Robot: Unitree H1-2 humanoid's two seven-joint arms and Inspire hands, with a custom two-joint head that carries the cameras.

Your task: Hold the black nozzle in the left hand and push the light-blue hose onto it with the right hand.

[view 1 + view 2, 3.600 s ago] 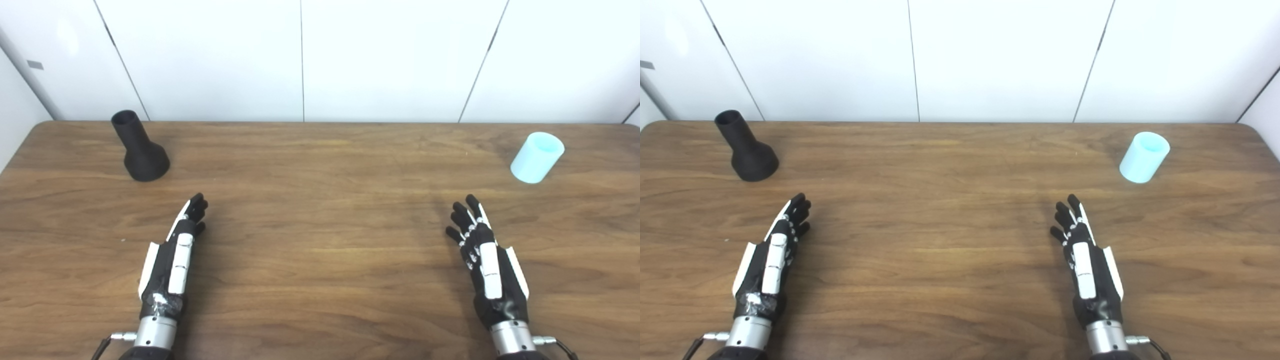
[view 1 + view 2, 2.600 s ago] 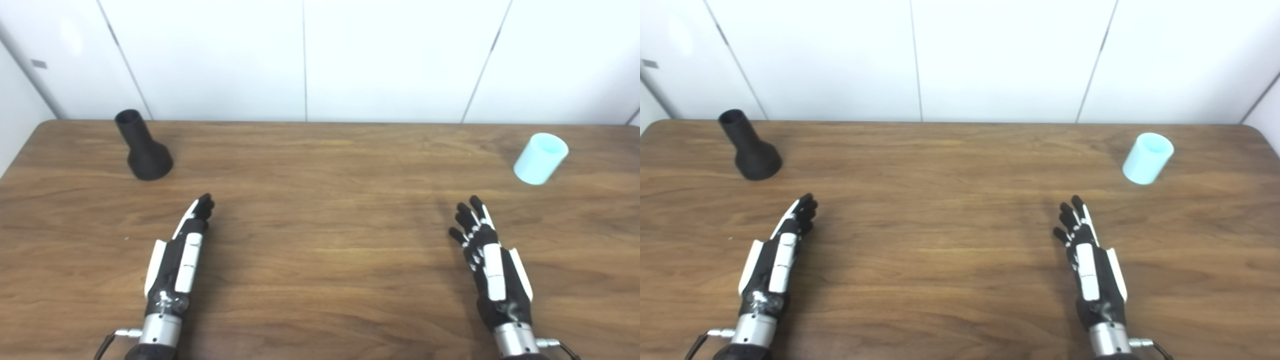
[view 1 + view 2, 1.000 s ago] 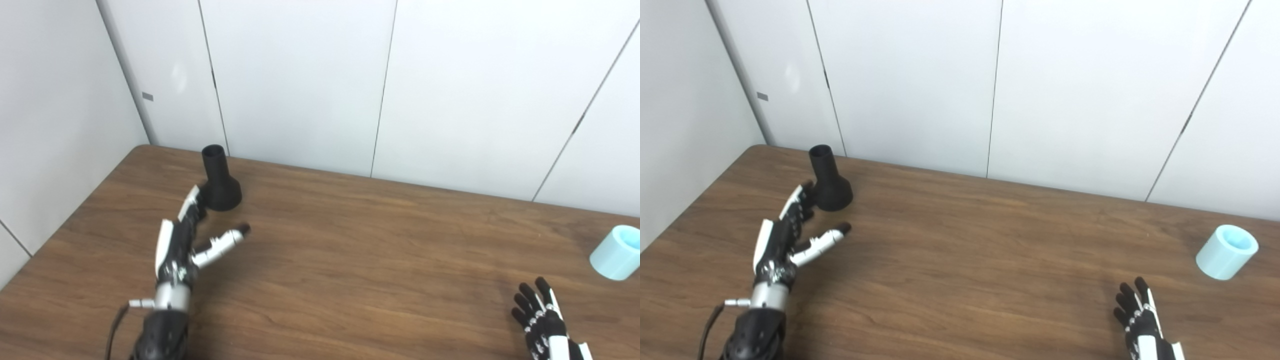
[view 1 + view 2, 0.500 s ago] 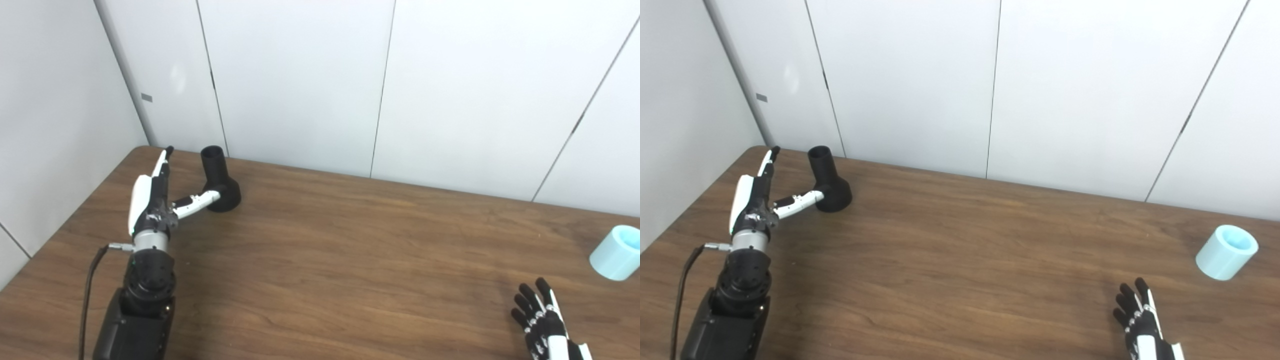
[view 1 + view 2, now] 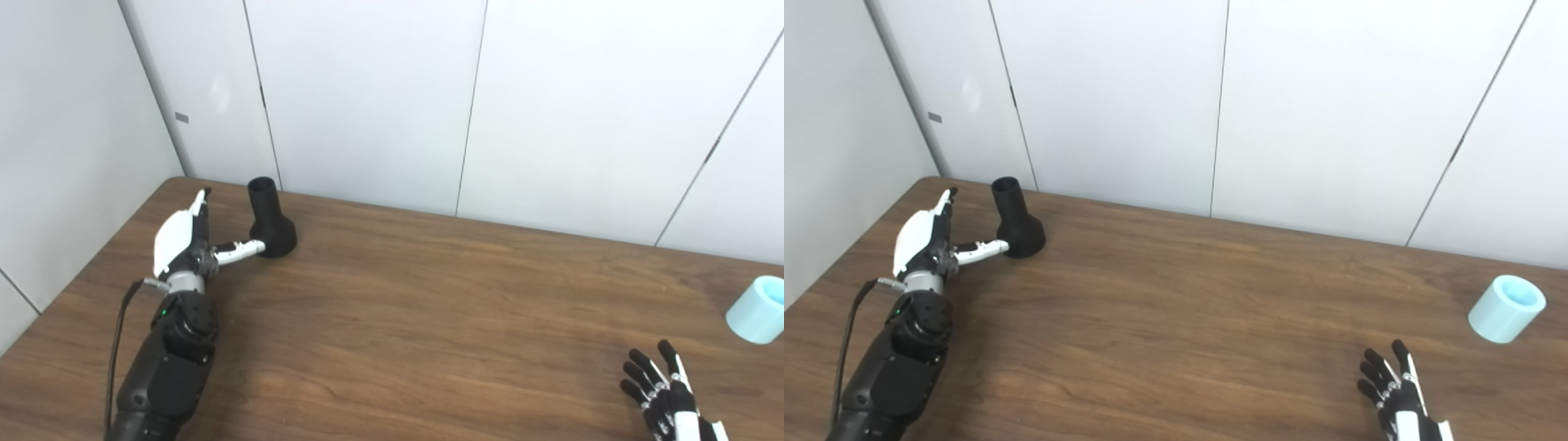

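Note:
The black nozzle stands upright on its wide base near the table's far left corner, its narrow neck pointing up. My left hand is just left of it and open, fingers pointing away along the table and the thumb stretched right to the nozzle's base; I cannot tell whether it touches. The light-blue hose, a short open tube, stands near the right edge. My right hand lies open, fingers spread, at the bottom right, well short of the hose.
The wooden table meets white wall panels right behind the nozzle, and a side wall runs along its left edge. A cable trails from my left wrist.
The head camera turned left and up. My left hand reached forward to the nozzle's left side and spread its thumb to the base. In the last half second it sank a little.

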